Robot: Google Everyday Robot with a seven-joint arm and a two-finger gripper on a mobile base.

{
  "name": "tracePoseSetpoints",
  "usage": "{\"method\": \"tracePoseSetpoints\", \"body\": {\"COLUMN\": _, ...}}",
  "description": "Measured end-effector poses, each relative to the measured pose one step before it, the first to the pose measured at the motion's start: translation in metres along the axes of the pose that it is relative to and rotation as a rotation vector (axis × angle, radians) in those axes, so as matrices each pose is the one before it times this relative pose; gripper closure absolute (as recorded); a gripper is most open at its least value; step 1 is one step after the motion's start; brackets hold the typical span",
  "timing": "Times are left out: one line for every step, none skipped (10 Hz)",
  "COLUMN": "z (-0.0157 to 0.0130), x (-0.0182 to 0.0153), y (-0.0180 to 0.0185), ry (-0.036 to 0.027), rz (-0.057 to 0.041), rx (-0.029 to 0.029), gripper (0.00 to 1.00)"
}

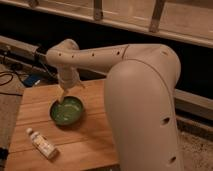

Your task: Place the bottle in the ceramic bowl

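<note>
The green ceramic bowl (67, 110) sits on the wooden table (95, 140), left of its middle. The small pale bottle (41, 143) with a white cap lies on its side near the table's front left, apart from the bowl. My white arm reaches from the right across the table. My gripper (62, 94) hangs high above the bowl, well away from the bottle. It holds nothing that I can see.
Dark cables (10, 77) and a blue item (31, 80) lie on the floor left of the table. A metal rail (20, 47) runs behind the table. My large white arm body (145, 110) covers the table's right side.
</note>
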Motion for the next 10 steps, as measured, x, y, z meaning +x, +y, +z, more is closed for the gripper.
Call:
{"method": "tracePoseSetpoints", "body": {"z": -0.00106, "x": -0.00071, "y": -0.00133, "ry": -0.01077, "rz": -0.00242, "rx": 0.02074, "gripper": 0.2}}
{"method": "tracePoseSetpoints", "body": {"z": -0.00527, "x": -0.00686, "y": 0.00921, "ry": 0.00573, "rz": -0.03519, "rx": 0.03105, "gripper": 0.2}}
{"method": "tracePoseSetpoints", "body": {"z": -0.00442, "x": -0.01065, "y": 0.01809, "ry": 0.00778, "rz": -0.04553, "rx": 0.01901, "gripper": 0.2}}
{"method": "tracePoseSetpoints", "body": {"z": -0.00339, "x": -0.00434, "y": 0.01763, "ry": 0.00477, "rz": -0.02499, "rx": 0.00611, "gripper": 0.2}}
{"method": "tracePoseSetpoints", "body": {"z": -0.00158, "x": -0.00001, "y": 0.01528, "ry": 0.00473, "rz": -0.0139, "rx": 0.01598, "gripper": 0.2}}
{"method": "tracePoseSetpoints", "body": {"z": -0.00061, "x": 0.00462, "y": 0.02013, "ry": 0.0081, "rz": -0.01065, "rx": 0.01161, "gripper": 0.2}}
{"method": "tracePoseSetpoints", "body": {"z": 0.00163, "x": 0.00287, "y": 0.02147, "ry": 0.0029, "rz": -0.00815, "rx": 0.00242, "gripper": 0.2}}
{"method": "tracePoseSetpoints", "body": {"z": 0.00222, "x": 0.00203, "y": 0.01752, "ry": -0.00364, "rz": -0.00504, "rx": -0.00674, "gripper": 0.2}}
{"method": "tracePoseSetpoints", "body": {"z": 0.00676, "x": 0.00825, "y": 0.01533, "ry": -0.00118, "rz": 0.01253, "rx": -0.00564, "gripper": 0.2}}
{"method": "tracePoseSetpoints", "body": {"z": 0.00643, "x": 0.00618, "y": 0.00961, "ry": -0.00632, "rz": 0.01596, "rx": -0.01373, "gripper": 0.2}}
